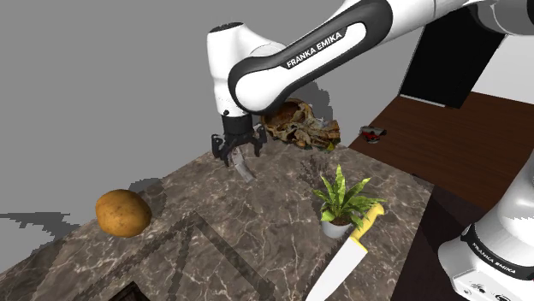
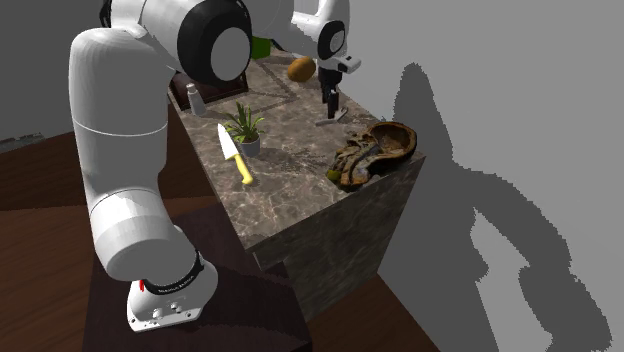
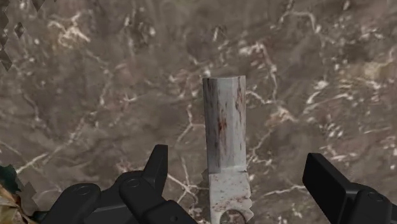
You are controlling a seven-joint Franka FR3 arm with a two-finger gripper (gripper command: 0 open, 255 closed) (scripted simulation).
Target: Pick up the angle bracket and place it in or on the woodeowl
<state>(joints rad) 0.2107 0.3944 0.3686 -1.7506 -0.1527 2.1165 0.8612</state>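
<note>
Grey angle bracket [image 3: 224, 124] beneath spread gripper [image 3: 236, 162]

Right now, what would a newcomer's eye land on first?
The white arm's open hand hangs with fingers either side of a rust-streaked angle bracket on the dark marble counter. Just beyond sits a gnarled brown bowl at the counter's corner; a yellow-handled knife lies beside a potted plant.

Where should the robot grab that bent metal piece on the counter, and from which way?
Probably across the narrow width of the angle bracket, near its bend, coming straight down from above. Its long edges are straight and parallel, and it sits on the marble counter between the open fingers of the gripper, so each finger can press one edge.
</note>
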